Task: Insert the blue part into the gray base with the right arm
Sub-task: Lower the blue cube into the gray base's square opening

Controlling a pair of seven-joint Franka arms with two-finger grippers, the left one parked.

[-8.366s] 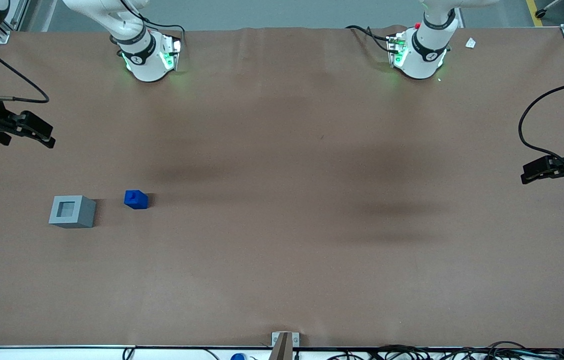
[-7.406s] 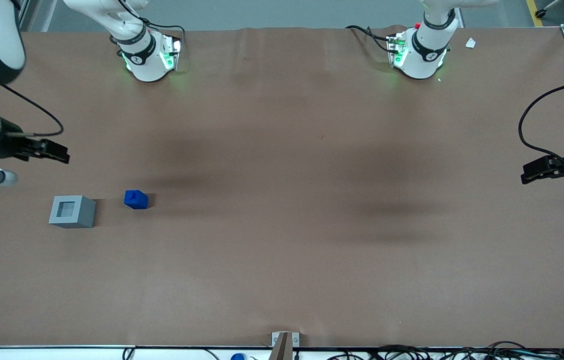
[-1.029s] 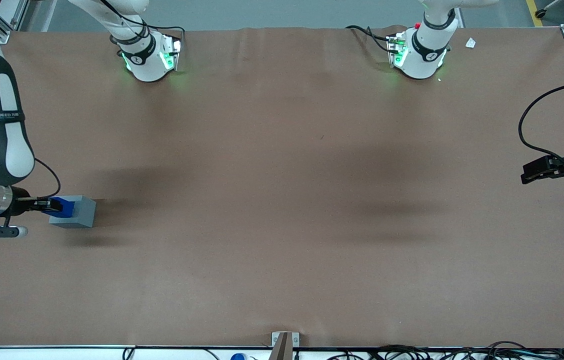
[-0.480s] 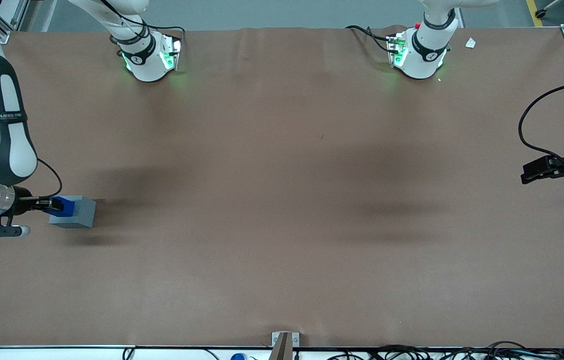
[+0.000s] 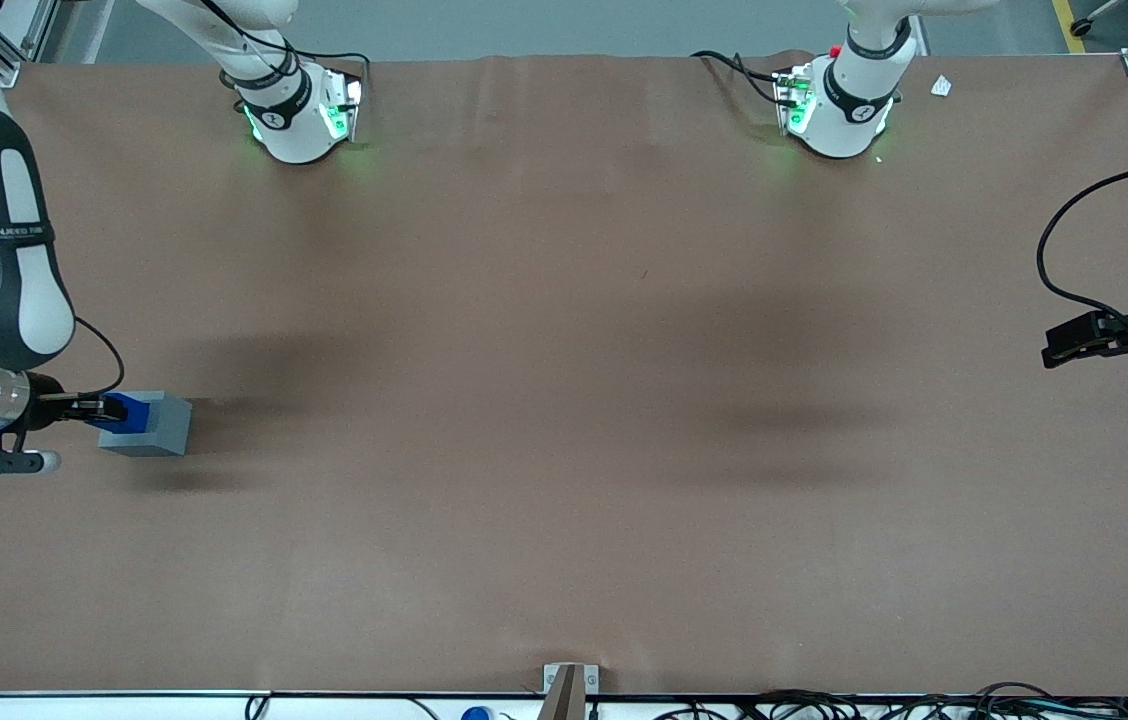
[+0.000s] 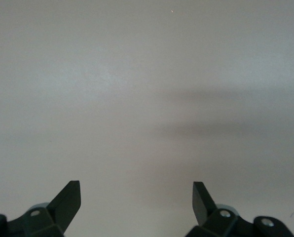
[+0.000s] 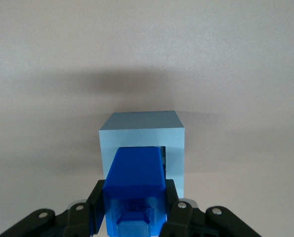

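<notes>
The gray base [image 5: 160, 425] stands on the brown table toward the working arm's end. My right arm's gripper [image 5: 109, 408] is shut on the blue part [image 5: 131, 412], holding it directly over the base's top face. In the right wrist view the blue part [image 7: 134, 185] sits clamped between the black fingers [image 7: 98, 200], its narrow end pointing down at the gray base [image 7: 142, 136]. A sliver of the base's socket [image 7: 165, 157] shows beside the part; the rest of the socket is hidden. I cannot tell whether the part touches the base.
Both arm bases [image 5: 299, 115] [image 5: 839, 110] stand at the table edge farthest from the front camera. A small metal bracket [image 5: 569, 685] sits at the nearest edge, with cables beside it. The parked gripper [image 5: 1089, 340] hangs at its own end of the table.
Since the earliest frames the gripper has picked the blue part up from beside the base and carried it over the base. Over the last second the part has hardly moved.
</notes>
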